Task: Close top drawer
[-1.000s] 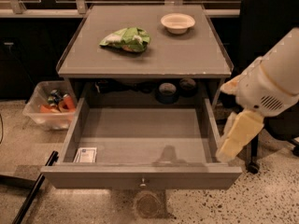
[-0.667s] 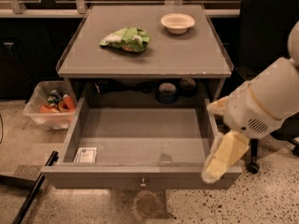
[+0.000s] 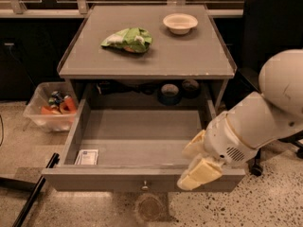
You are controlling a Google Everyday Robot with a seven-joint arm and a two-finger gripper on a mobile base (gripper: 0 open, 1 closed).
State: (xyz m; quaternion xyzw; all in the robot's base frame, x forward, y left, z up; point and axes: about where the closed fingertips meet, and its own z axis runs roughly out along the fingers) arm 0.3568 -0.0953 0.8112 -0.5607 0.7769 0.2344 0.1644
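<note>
**Item:** top drawer (image 3: pixel 94 179), grey, drawn fully out beneath the tabletop (image 3: pixel 156 60), front toward the camera, knob (image 3: pixel 145 187) at centre.

**Contents:** one small card (image 3: pixel 87 157) lay in the front left corner.

**Gripper** (image 3: pixel 198 170): stood at the right end of the drawer front, overlapping its top rim. Whether clenched or released could not be told.

**Hazards, as judged:**
- A push so far off-centre might have skewed the drawer and bound it.
- Contact on the rim rather than the face might have slipped over into the drawer.

**On the tabletop:** green bag (image 3: pixel 128 39) and bowl (image 3: pixel 180 22).
</note>
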